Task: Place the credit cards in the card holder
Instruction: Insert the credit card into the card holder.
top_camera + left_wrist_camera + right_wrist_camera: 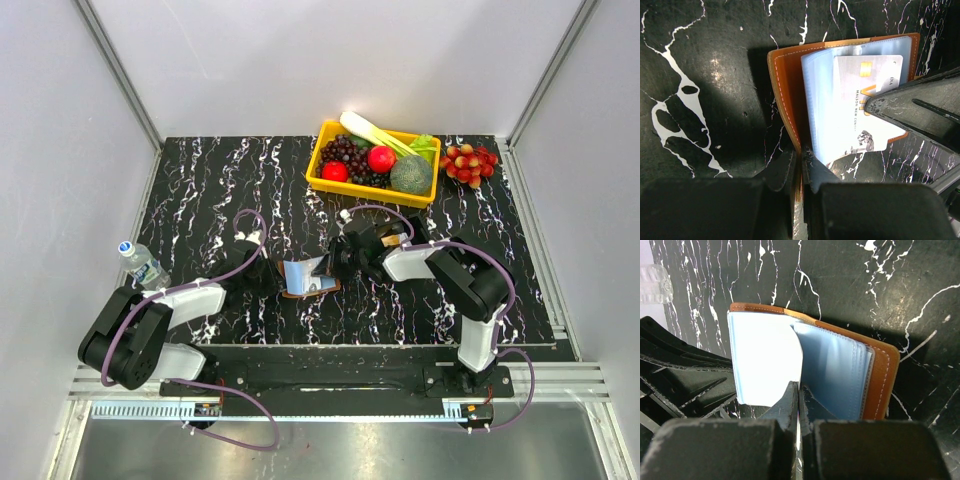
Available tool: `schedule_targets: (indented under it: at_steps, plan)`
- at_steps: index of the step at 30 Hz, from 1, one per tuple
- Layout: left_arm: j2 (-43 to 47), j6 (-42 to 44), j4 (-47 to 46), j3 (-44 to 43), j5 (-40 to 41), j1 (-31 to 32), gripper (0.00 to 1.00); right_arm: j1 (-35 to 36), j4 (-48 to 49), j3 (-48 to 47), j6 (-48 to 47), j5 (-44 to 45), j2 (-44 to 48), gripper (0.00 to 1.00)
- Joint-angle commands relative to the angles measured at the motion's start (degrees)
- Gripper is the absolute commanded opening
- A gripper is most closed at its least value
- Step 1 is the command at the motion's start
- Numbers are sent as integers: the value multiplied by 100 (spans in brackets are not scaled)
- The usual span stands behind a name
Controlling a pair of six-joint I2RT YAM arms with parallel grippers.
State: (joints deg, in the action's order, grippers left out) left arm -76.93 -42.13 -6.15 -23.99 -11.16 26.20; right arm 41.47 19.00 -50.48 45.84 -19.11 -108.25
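The brown card holder (pixel 310 291) lies open on the black marbled table between my two grippers, its pale blue plastic sleeves fanned upward. In the left wrist view my left gripper (pixel 801 155) is shut on the near edge of the card holder's brown cover (pixel 785 85). A white credit card (pixel 860 105) with a gold chip rests against a blue sleeve. My right gripper (pixel 799 387) is shut on the thin lower edge of a pale blue sleeve (pixel 765 360), beside the other sleeves and the brown cover (pixel 885 380). From above, the left gripper (pixel 270 272) and right gripper (pixel 335 265) flank the holder.
A yellow basket (pixel 370 193) of fruit and vegetables stands at the back, with a bunch of red grapes (pixel 470 163) to its right. A water bottle (pixel 143 263) stands at the table's left edge. A small tan item (pixel 390 240) shows by the right wrist.
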Motion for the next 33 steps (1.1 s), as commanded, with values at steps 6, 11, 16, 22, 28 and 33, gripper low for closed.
schedule_targets:
  at_steps: [6,11,16,22,28,33]
  plan:
    - [-121,117,606,202,404,35,0,168,-1136,39,-401,-399,-267,0]
    - [-147,126,598,201,404,26,0,159,-1022,2,-454,-883,-399,0]
    - [-138,108,572,202,421,26,0,80,-1110,-23,-541,-1033,-390,0]
    - [-174,126,554,184,377,26,0,80,-1092,-225,-489,-1139,-707,0]
    - [-165,135,580,184,342,35,0,89,-1390,-375,-427,-849,-777,8]
    - [-130,126,606,210,369,35,0,80,-1759,-314,-462,-436,-470,18]
